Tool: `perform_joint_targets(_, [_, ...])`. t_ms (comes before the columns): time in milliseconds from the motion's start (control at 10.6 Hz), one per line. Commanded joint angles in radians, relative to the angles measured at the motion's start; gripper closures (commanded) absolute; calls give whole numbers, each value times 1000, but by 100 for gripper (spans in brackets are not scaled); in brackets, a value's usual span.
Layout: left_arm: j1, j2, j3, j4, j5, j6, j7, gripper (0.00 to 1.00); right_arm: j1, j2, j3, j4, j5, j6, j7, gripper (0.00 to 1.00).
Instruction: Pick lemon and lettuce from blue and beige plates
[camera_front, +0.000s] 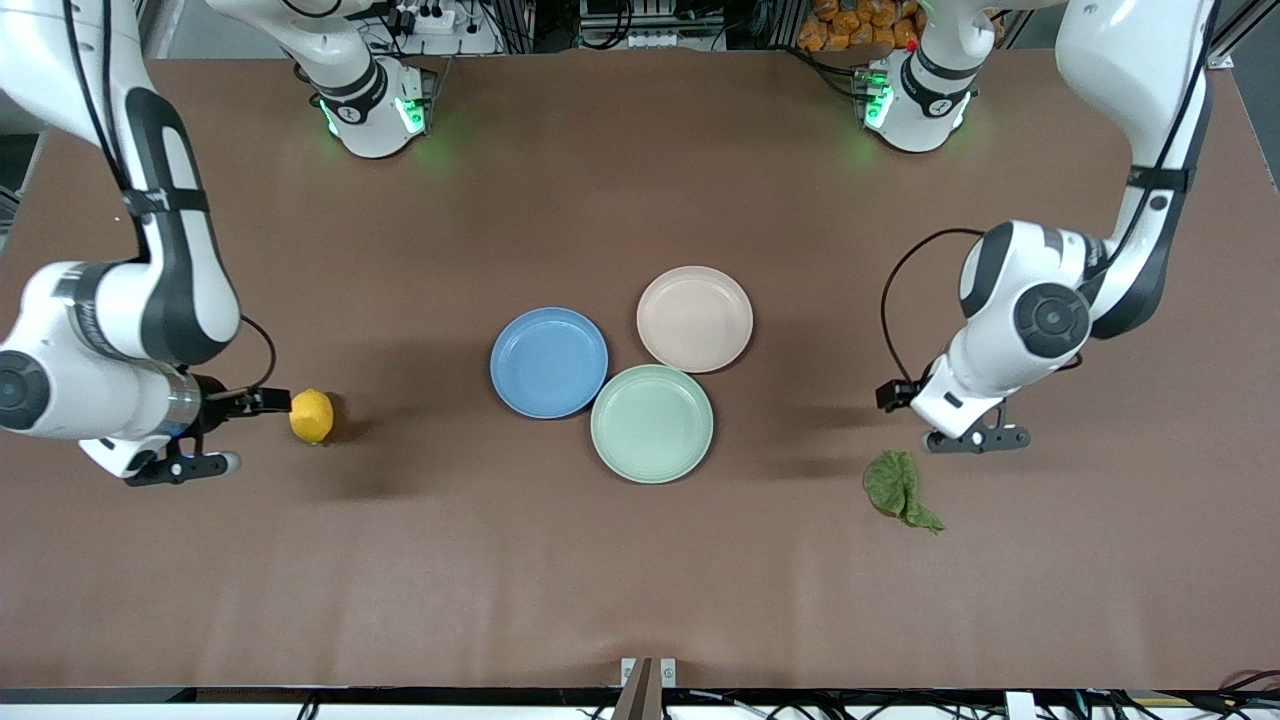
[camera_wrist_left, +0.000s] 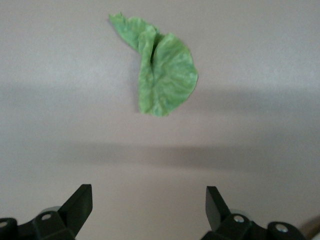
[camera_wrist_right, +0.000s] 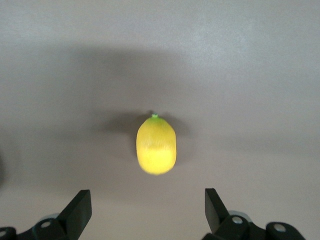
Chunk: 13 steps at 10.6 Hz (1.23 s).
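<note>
The yellow lemon (camera_front: 311, 415) lies on the bare table toward the right arm's end, not on any plate; it also shows in the right wrist view (camera_wrist_right: 156, 151). My right gripper (camera_front: 182, 466) is open and empty just beside it (camera_wrist_right: 147, 200). The green lettuce leaf (camera_front: 898, 488) lies on the table toward the left arm's end and shows in the left wrist view (camera_wrist_left: 162, 70). My left gripper (camera_front: 977, 439) is open and empty over the table close to the leaf (camera_wrist_left: 148, 200). The blue plate (camera_front: 548, 362) and the beige plate (camera_front: 695, 318) are both empty.
An empty pale green plate (camera_front: 651, 423) touches the blue and beige plates at the table's middle, nearer to the front camera. The brown table (camera_front: 640, 580) runs wide around them. Both arm bases stand along the table's top edge.
</note>
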Motion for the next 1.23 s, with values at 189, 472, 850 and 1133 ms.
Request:
perform_joint_targets(189, [-27,-207,45,-217,-62,8,82,0,-27,-52,10,95,-3,-171,1,0])
perform_joint_targets(472, [-24,-288,45,-238,-60,5,86,0,-1,-114,6,105,-14,-216,16,0])
perform_joint_targets(850, [-15,-354,44,-134,-51,-41,83,0,5,-268,9,5,-14,-242,73,0])
perform_joint_targets(1133, [-15,-347,40,27,-62,-251,112,0,-1,-420,12,-124,-12,-245,73,0])
